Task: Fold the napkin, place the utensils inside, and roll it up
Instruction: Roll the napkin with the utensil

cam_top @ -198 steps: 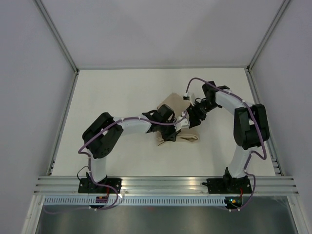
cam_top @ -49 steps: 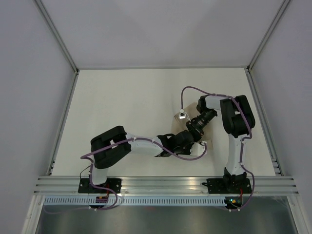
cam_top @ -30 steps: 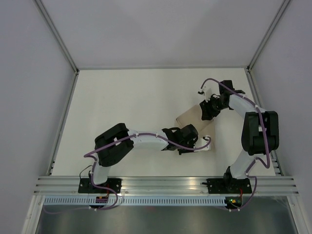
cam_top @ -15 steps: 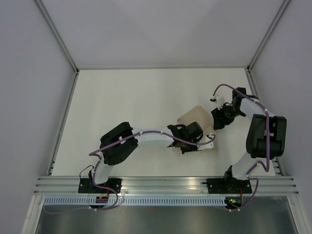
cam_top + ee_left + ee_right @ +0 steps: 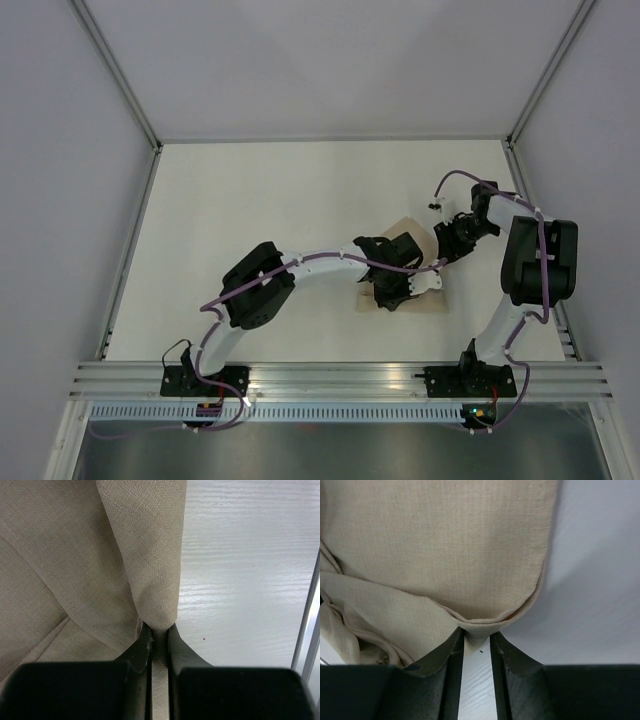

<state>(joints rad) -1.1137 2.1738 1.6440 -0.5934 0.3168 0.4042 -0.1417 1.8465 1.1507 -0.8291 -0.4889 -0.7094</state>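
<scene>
1. The plain beige woven cloth napkin [image 5: 405,228] lies on the white wood-grain table [image 5: 260,200], right of centre. Much of it is hidden under the left arm.
2. In the top view, the left gripper [image 5: 393,288] sits over the near part of the napkin. The right gripper [image 5: 447,245] is at its right edge, and the two grippers are near each other.
3. In the left wrist view, the left gripper [image 5: 160,632] has its fingers pressed together on a raised fold of the napkin [image 5: 70,555]. The fold runs away from the tips as a narrow ridge. Bare table [image 5: 240,580] lies to the right of it.
4. In the right wrist view, the right gripper [image 5: 477,637] has its fingers [image 5: 445,655] narrowly apart. The edge of the napkin [image 5: 445,545] is drawn down to a point that reaches the gap between the tips, but the cloth is not pinched there yet.
5. In the same view the cloth lies in more than one layer, with one flap over another. It is crumpled at the lower left, and the table [image 5: 590,580] is bare to the right.
</scene>
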